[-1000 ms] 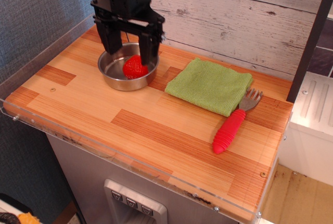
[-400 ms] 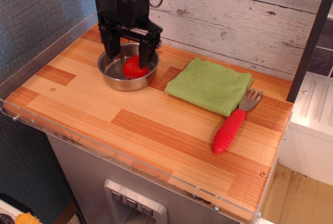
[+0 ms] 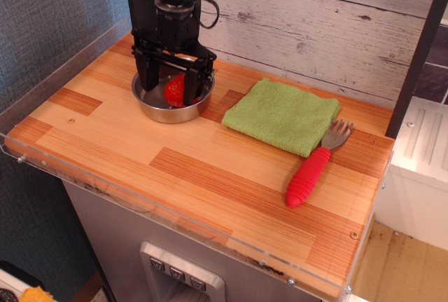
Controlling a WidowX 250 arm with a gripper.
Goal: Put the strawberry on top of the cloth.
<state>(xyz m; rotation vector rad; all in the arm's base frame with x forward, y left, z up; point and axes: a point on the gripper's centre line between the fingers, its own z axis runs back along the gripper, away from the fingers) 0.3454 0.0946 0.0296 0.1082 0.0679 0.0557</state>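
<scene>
The red strawberry (image 3: pixel 174 90) lies inside the steel bowl (image 3: pixel 168 115) at the back left of the wooden counter. My gripper (image 3: pixel 173 96) is lowered into the bowl, open, with one finger on each side of the strawberry. The right finger (image 3: pixel 195 85) hides the strawberry's right edge. I cannot tell whether the fingers touch it. The light green cloth (image 3: pixel 282 115) lies flat to the right of the bowl, with nothing on it.
A fork with a ribbed red handle (image 3: pixel 308 176) lies at the cloth's right front corner, its metal tines (image 3: pixel 338 134) by the cloth's edge. A clear plastic lip runs along the counter's left and front edges. A plank wall stands behind.
My gripper has come down from above the bowl into it, so its fingers now flank the strawberry. The strawberry, cloth and fork have not moved.
</scene>
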